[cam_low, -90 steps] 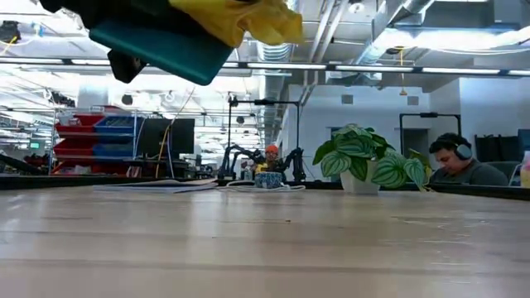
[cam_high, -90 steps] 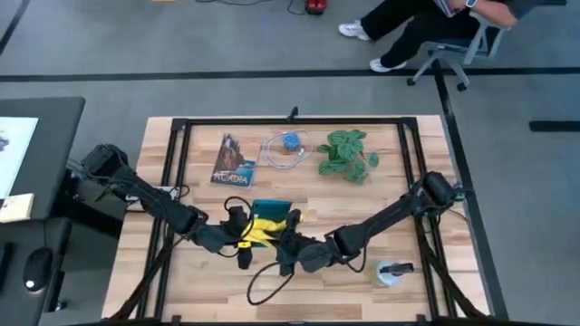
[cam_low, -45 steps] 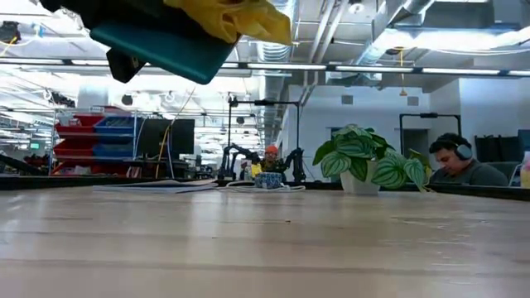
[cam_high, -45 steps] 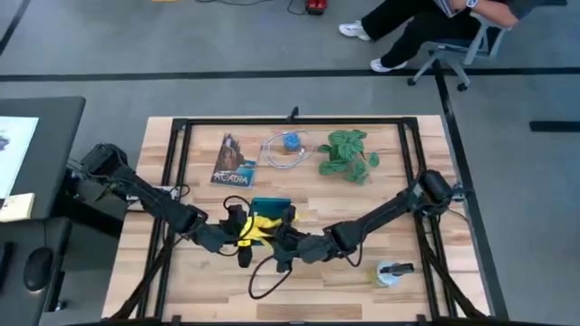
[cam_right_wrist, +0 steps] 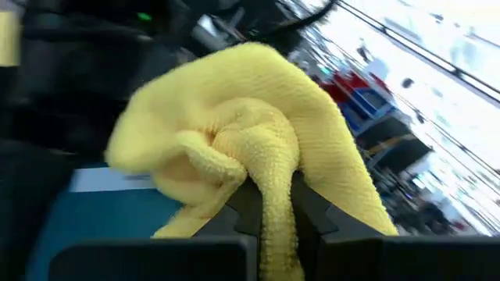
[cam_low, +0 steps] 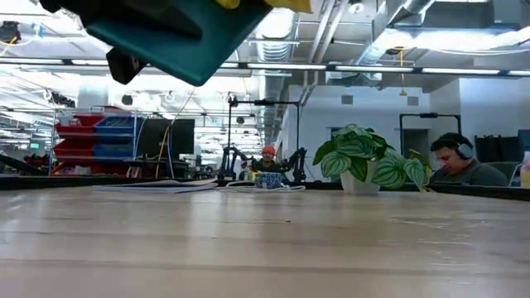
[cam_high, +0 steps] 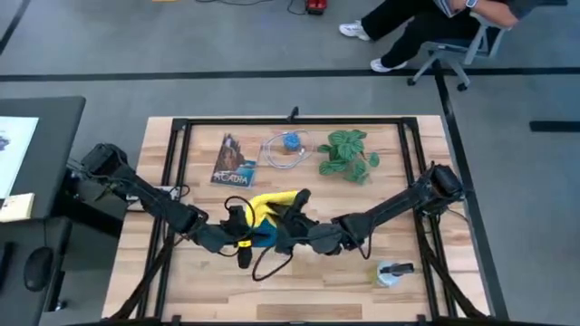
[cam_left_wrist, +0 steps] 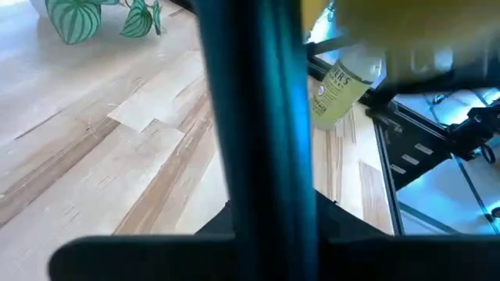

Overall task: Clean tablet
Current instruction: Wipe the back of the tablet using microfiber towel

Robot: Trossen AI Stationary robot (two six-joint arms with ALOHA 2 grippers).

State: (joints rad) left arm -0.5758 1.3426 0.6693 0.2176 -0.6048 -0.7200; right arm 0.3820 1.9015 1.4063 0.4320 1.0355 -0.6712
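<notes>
The left gripper (cam_high: 243, 226) holds the tablet (cam_high: 265, 234) in the air above the near-centre of the table (cam_high: 362, 195), its jaws pinching the teal-cased slab by one edge; in the low view the tablet (cam_low: 178, 37) hangs tilted, well clear of the tabletop. The right gripper (cam_high: 292, 226) has its jaws pinching the yellow cloth (cam_high: 272, 205), and the right wrist view shows the bunched cloth (cam_right_wrist: 250, 148) lying against the tablet's surface. To wipe well, keep the left grip firm and the tablet steady, since only an edge is clamped. Apply light, even pressure with the cloth so the slab does not pivot in the jaws. Run strokes along the full face and keep the fingers (cam_right_wrist: 308, 207) themselves off the screen. Against the frame one second earlier, the cloth has shifted toward the far side of the tablet in the high view. In the low view it has nearly left the frame, exposing more of the teal underside. The right arm has drawn rightward and farther. The booklet (cam_high: 233, 161), plant (cam_high: 348, 154) and spray bottle (cam_high: 391, 272) are unmoved.
</notes>
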